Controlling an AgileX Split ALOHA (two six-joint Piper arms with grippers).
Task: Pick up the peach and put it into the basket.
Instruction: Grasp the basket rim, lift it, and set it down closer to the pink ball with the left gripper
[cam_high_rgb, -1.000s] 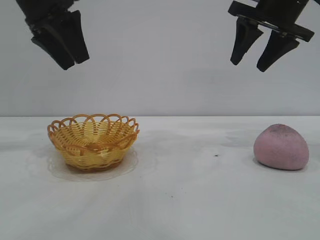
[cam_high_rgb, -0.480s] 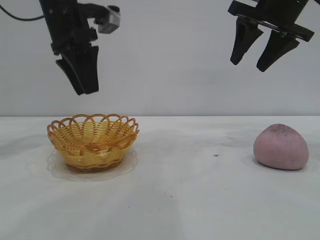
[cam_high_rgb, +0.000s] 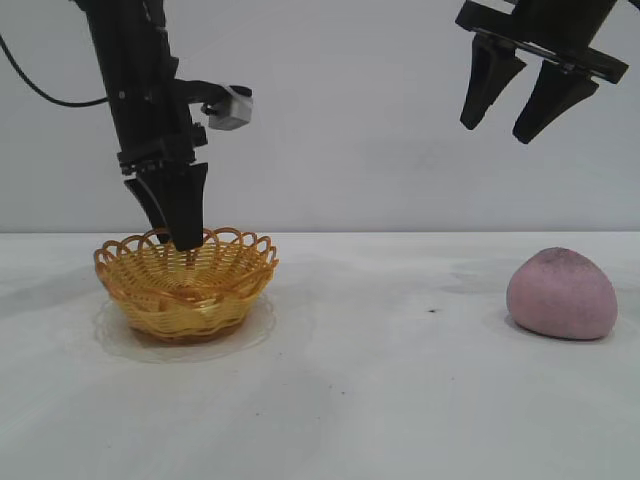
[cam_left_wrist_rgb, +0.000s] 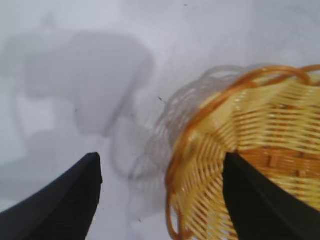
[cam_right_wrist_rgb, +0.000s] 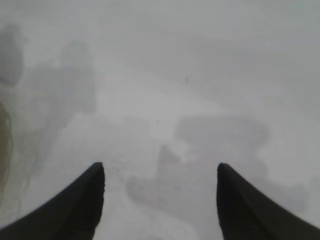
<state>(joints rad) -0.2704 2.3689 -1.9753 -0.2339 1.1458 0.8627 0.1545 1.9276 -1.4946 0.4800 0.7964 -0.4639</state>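
The dull pink peach (cam_high_rgb: 560, 295) rests on the white table at the right, with nothing touching it. At the left sits the yellow wicker basket (cam_high_rgb: 190, 298) with its orange looped rim; nothing lies in it. My left gripper (cam_high_rgb: 180, 236) points straight down at the basket's back rim. In the left wrist view it (cam_left_wrist_rgb: 161, 156) is open and straddles the basket (cam_left_wrist_rgb: 260, 125) rim, one finger over the weave, the other over bare table. My right gripper (cam_high_rgb: 497, 130) hangs high above and left of the peach, open and holding nothing (cam_right_wrist_rgb: 160, 166).
The white table (cam_high_rgb: 380, 380) stretches bare between basket and peach and toward the front. A plain pale wall stands behind. A small dark speck (cam_high_rgb: 432, 311) lies on the table left of the peach.
My left arm has come down from the upper left to the basket's rim. The right arm, peach and basket have not moved.
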